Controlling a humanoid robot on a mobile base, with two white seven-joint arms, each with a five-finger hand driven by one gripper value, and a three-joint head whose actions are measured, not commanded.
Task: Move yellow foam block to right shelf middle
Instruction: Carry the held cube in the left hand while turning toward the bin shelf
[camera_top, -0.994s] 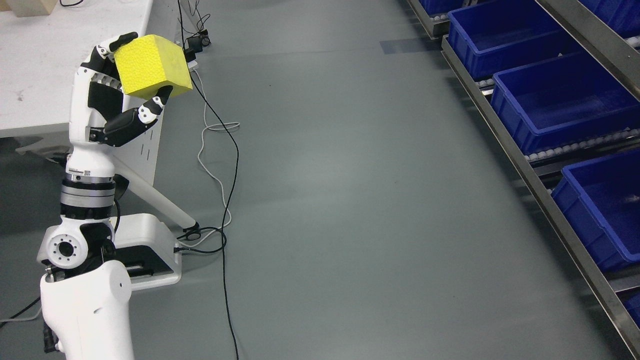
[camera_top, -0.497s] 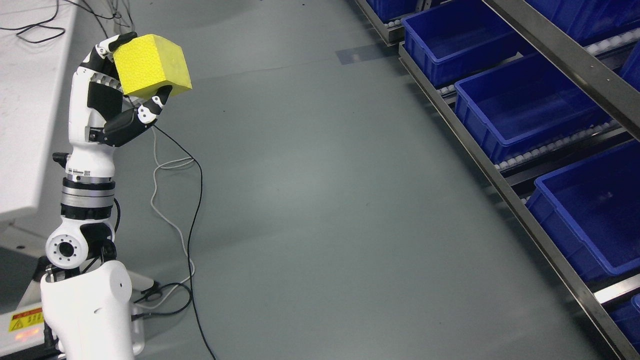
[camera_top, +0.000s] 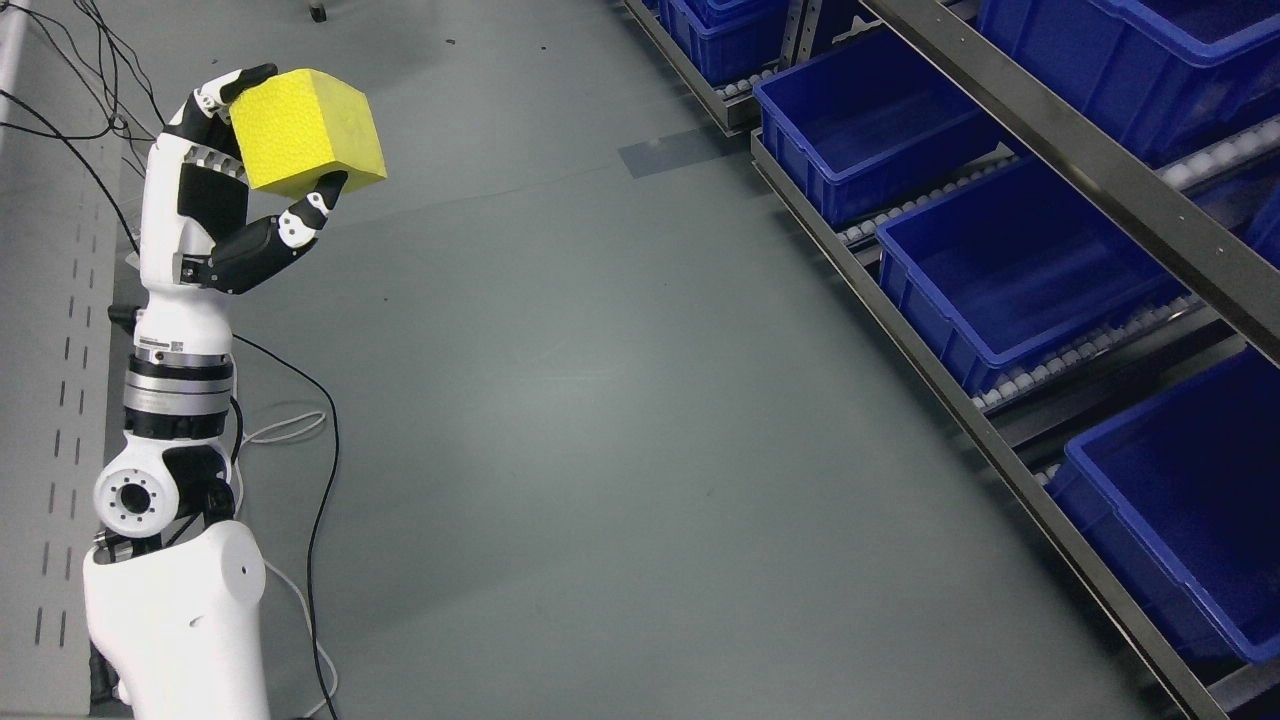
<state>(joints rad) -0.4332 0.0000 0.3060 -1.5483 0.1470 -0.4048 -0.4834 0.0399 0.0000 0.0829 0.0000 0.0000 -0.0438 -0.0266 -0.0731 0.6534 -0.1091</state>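
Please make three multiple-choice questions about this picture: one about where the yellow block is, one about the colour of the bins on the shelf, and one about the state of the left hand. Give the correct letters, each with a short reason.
1. Where is the block?
A. In the left hand, held up over the floor
B. Inside a bin
C. Lying on the floor

2. What colour are the bins on the shelf?
A. Red
B. Blue
C. Green

3. What is the state of the left hand?
A. Open and empty
B. Curled, holding nothing
C. Closed on the block

Answers:
1 A: the fingers hold the block at the upper left, far from the shelf.
2 B: every bin in view is blue.
3 C: fingertips press the block from above and from below.
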